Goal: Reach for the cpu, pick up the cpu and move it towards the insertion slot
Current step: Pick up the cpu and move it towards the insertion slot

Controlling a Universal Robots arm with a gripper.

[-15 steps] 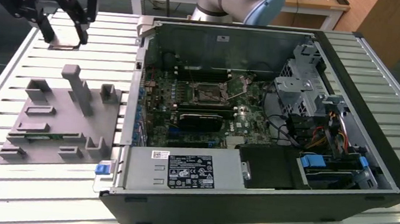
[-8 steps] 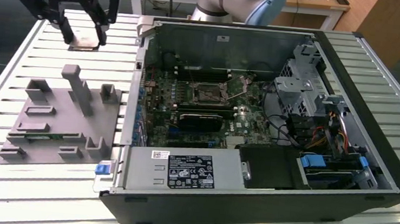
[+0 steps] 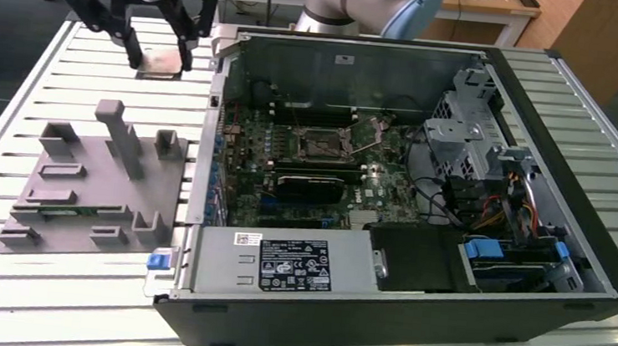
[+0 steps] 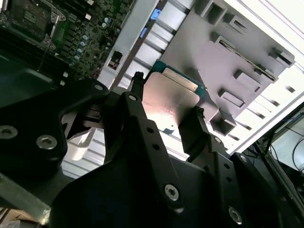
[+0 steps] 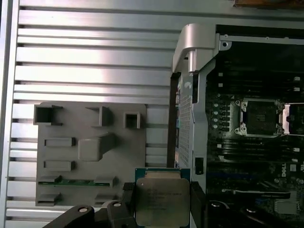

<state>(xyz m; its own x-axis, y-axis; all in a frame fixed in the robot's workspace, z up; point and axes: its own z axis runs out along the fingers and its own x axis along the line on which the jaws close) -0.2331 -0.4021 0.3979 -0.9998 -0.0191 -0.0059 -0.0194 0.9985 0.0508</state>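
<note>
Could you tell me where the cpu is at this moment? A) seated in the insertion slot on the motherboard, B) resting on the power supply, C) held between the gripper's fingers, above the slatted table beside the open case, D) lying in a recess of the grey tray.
C: the gripper is shut on the cpu, clear of the grey tray and outside the case, while the insertion slot sits empty.

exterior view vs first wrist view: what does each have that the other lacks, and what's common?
Exterior view alone: the whole open computer case on the slatted table, its power supply, the drive bay wiring, and the arm's base.

First wrist view alone: the cpu's printed metal top face-on, with its green edge.

Both: the gripper shut on the cpu, the grey plastic tray holding the green circuit strip, and the insertion slot on the motherboard.
</note>
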